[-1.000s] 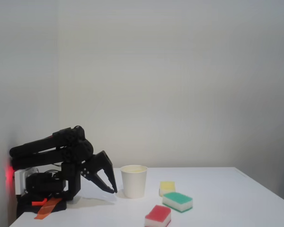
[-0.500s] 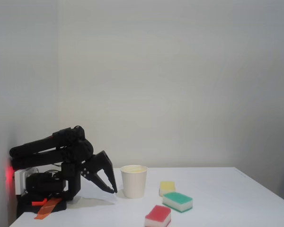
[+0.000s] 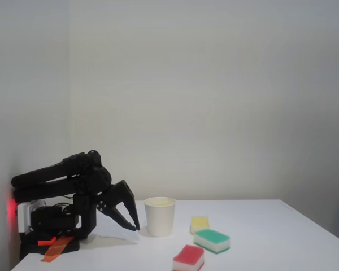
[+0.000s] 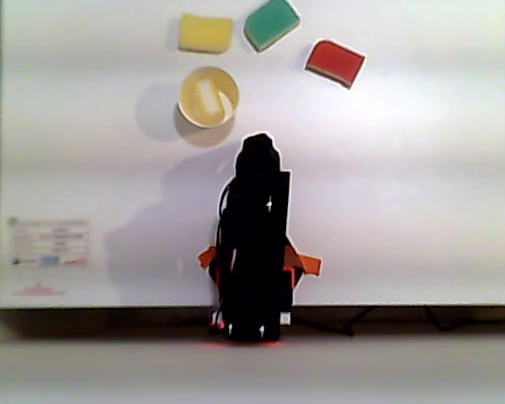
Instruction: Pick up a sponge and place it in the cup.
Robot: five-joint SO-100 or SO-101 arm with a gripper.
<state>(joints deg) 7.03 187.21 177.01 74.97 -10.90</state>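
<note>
Sponge [image 4: 208,97] is seen inside the cup [image 3: 160,221]: a pale block lies within the rim in the other view, and a yellowish fill is hinted at the rim in the fixed view. A second yellow sponge [image 3: 199,223] is left on the tabletop [image 3: 271,237] just beyond the cup, with the green-topped sponge [image 3: 212,240] and red-topped sponge [image 3: 188,257] near it. Nothing is seen to have moved over the last second; arm and hand [image 3: 134,223] are parked folded beside the cup, fingertips pointing down near the surface. No object is held; the jaws look narrow, though the gap is poorly resolved at this range. Placement is judged complete, with the retreat already done.
</note>
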